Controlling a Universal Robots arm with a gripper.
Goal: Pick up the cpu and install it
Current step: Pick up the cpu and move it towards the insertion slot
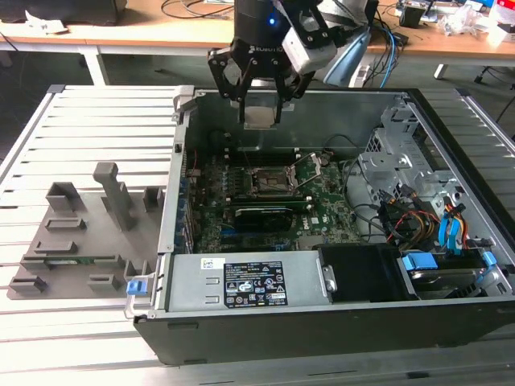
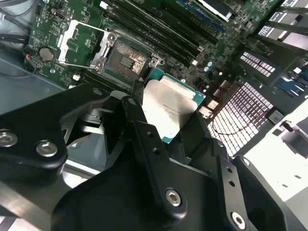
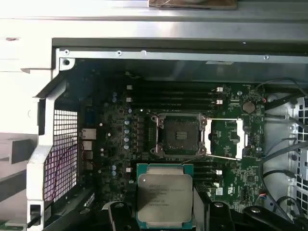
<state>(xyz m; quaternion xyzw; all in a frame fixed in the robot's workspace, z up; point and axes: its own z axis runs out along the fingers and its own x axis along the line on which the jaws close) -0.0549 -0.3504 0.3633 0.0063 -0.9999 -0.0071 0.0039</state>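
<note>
One cpu (image 3: pixel 165 197), clamped between the fingers of the single gripper (image 1: pixel 261 121), hangs over the open computer case (image 1: pixel 322 338). Inside the case lies one motherboard (image 1: pixel 326 213), its one socket (image 3: pixel 182 135) empty with the frame swung open. The exterior view adds a grey holder tray (image 1: pixel 72 241) on its left, outside the case

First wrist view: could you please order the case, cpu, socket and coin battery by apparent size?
Largest: the case.
Next: the cpu and the socket look alike; the cpu is nearer the camera, so unranked.
Smallest: the coin battery.
</note>
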